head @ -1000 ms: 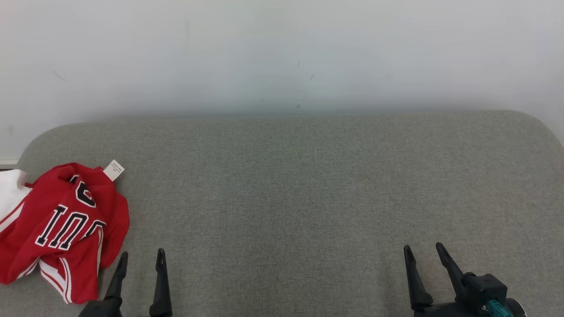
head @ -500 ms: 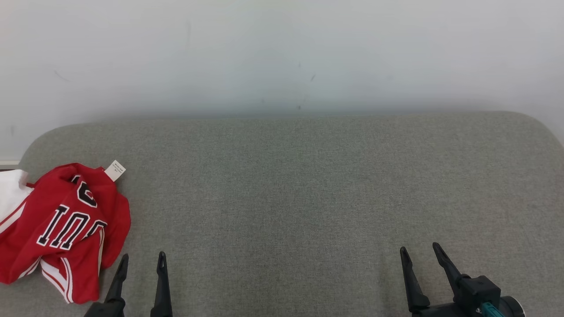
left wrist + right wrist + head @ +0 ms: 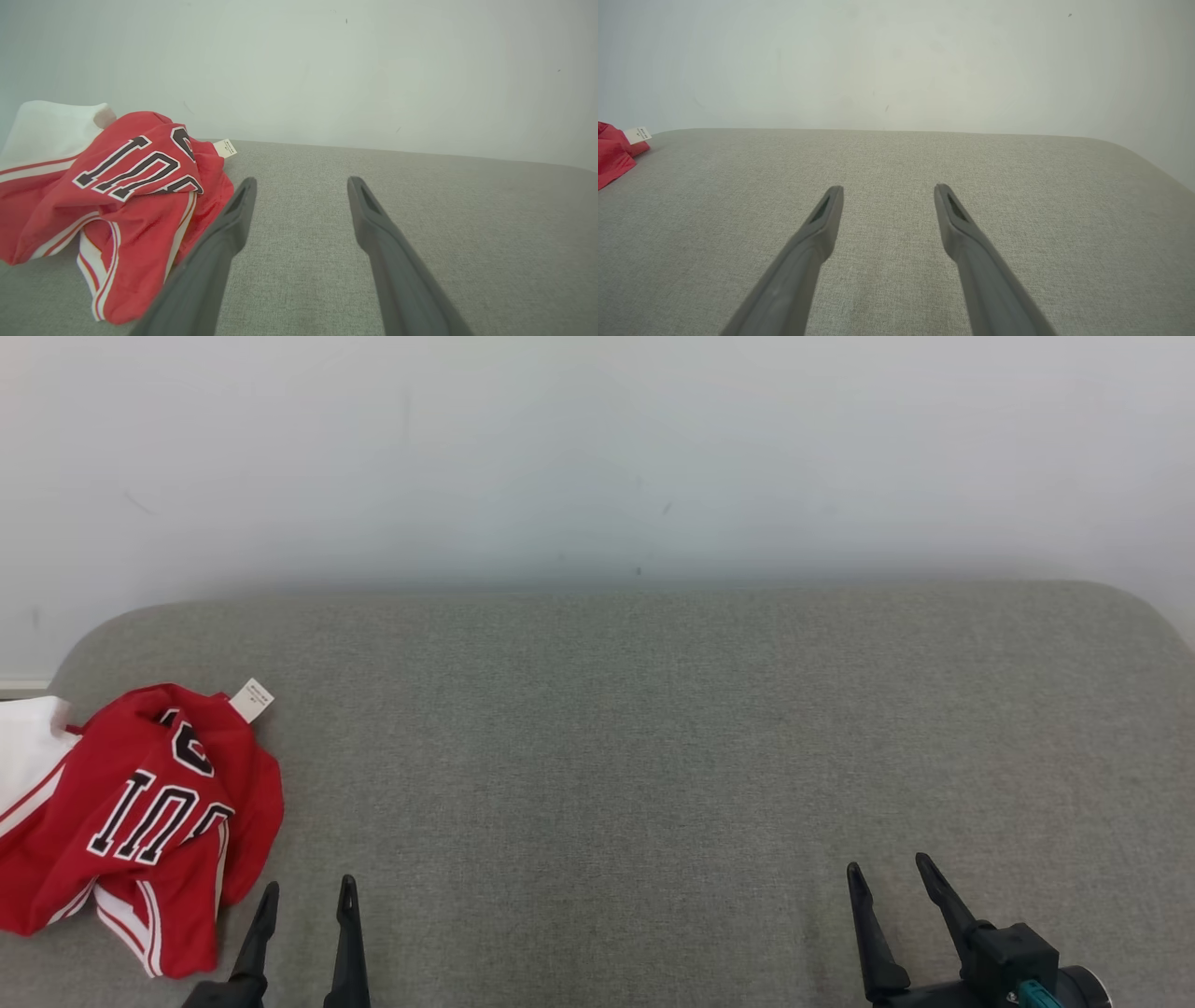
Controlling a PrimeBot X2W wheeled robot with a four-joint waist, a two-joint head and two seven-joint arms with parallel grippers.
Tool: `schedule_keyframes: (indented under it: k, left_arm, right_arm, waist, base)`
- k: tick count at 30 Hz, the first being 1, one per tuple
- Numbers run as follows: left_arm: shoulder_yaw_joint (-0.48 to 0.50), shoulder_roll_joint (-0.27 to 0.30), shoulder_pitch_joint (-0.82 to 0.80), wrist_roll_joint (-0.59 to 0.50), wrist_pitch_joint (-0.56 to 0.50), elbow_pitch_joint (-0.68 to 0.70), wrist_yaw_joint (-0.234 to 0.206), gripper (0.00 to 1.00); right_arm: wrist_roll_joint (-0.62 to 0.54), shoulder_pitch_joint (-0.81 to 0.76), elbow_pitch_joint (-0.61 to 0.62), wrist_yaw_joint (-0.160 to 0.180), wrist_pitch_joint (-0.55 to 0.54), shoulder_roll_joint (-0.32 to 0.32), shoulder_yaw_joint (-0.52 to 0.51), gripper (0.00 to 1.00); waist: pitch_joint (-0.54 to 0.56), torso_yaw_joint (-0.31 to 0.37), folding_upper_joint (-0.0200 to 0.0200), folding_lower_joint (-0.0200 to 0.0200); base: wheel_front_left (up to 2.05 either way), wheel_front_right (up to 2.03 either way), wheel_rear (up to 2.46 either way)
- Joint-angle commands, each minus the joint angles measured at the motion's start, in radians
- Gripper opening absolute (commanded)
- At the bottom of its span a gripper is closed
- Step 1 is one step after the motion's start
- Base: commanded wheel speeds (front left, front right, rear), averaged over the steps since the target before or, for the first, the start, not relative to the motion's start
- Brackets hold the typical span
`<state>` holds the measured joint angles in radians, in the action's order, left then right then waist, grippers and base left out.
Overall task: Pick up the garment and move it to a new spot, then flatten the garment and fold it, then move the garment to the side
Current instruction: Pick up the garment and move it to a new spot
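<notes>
Lying crumpled on grey cushion point(image 3: 653, 756), red garment point(image 3: 140, 812), left gripper point(image 3: 309, 885) spread alongside

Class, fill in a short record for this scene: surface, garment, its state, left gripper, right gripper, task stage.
surface: grey fabric cushion against a pale wall
garment: red jersey with black-and-white lettering, at the cushion's left end
state: crumpled, not flattened or folded; white tag at its far edge
left gripper: open, empty, beside the jersey
right gripper: open, empty, over bare cushion, far from the jersey
task stage: pick-up not yet done
</notes>
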<state>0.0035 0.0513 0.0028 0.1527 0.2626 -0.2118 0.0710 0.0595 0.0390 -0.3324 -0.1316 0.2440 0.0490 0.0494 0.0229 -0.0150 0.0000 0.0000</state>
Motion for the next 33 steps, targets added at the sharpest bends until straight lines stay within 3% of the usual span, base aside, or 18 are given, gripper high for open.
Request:
schedule_keyframes:
  k: [1,17,33]
  left_arm:
    - [-0.002,-0.001,0.014,0.003,0.003,-0.001,0.002,1.0]
    - [0.005,-0.001,0.042,0.009,0.003,-0.005,-0.015,1.0]
    - [0.064,-0.001,0.057,-0.02,0.003,-0.003,-0.004,1.0]
  right_arm:
    - [-0.006,-0.012,0.003,0.002,0.004,0.002,-0.003,1.0]
    - [-0.011,-0.032,0.014,0.002,-0.009,0.002,0.001,1.0]
    - [0.009,-0.036,0.007,0.002,-0.002,0.002,0.013,1.0]
  waist:
    - [0.003,-0.008,0.0,0.0]
    - [0.022,-0.175,0.0,0.0]
    - [0.023,-0.337,0.0,0.0]
  base:
    - [0.0,0.0,0.0]
    - [0.0,0.0,0.0]
    - [0.0,0.0,0.0]
